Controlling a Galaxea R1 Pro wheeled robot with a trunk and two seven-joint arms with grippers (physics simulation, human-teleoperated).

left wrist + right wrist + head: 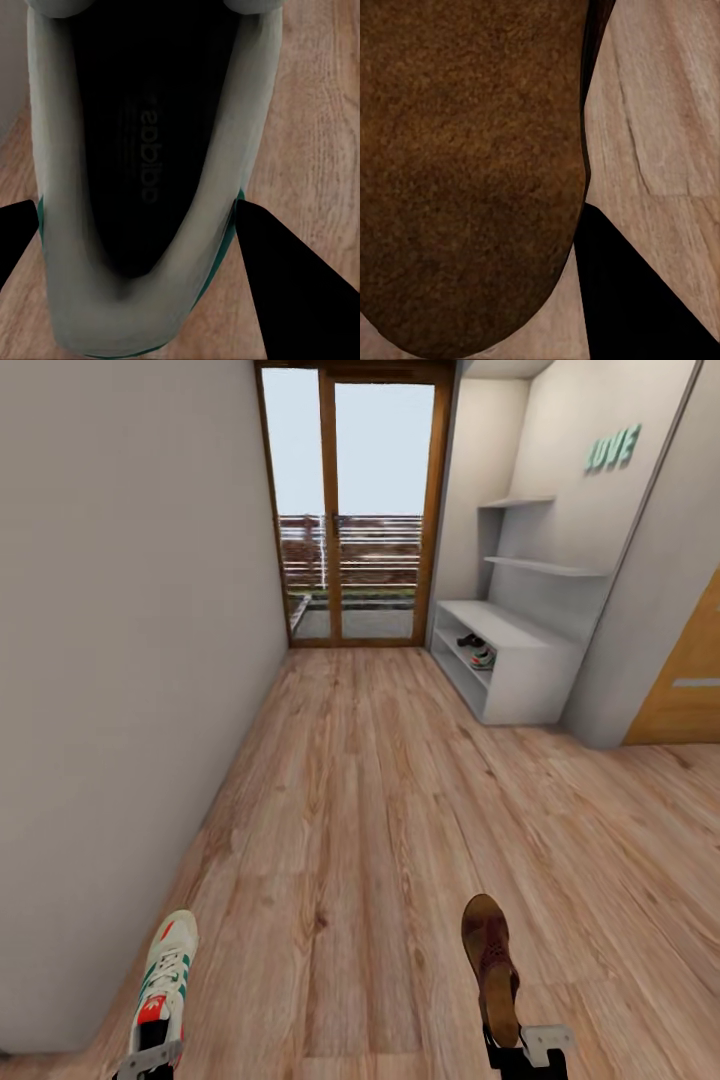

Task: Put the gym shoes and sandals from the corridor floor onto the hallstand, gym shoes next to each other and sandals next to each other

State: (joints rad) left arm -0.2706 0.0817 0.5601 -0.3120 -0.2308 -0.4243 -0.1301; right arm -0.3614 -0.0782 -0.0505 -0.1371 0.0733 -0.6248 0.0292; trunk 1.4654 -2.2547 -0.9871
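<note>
My left gripper point(150, 1052) is shut on the heel of a white gym shoe point(165, 972) with green stripes and red accents, its toe pointing away from me. In the left wrist view the shoe's dark opening point(142, 172) sits between two black fingers point(292, 292). My right gripper point(512, 1050) is shut on a dark brown sandal point(490, 958), whose brown sole point(465, 172) lies beside one black finger point(637, 300). The light grey hallstand point(530, 680) stands far ahead on the right. On its lower tier lie another gym shoe point(484, 657) and a dark shape point(468, 641), likely the other sandal.
The wood-plank corridor floor point(380, 810) stretches ahead to a glass balcony door point(350, 510). A plain wall point(120, 660) runs close along my left. A wooden door point(690, 680) is at the right, past the hallstand.
</note>
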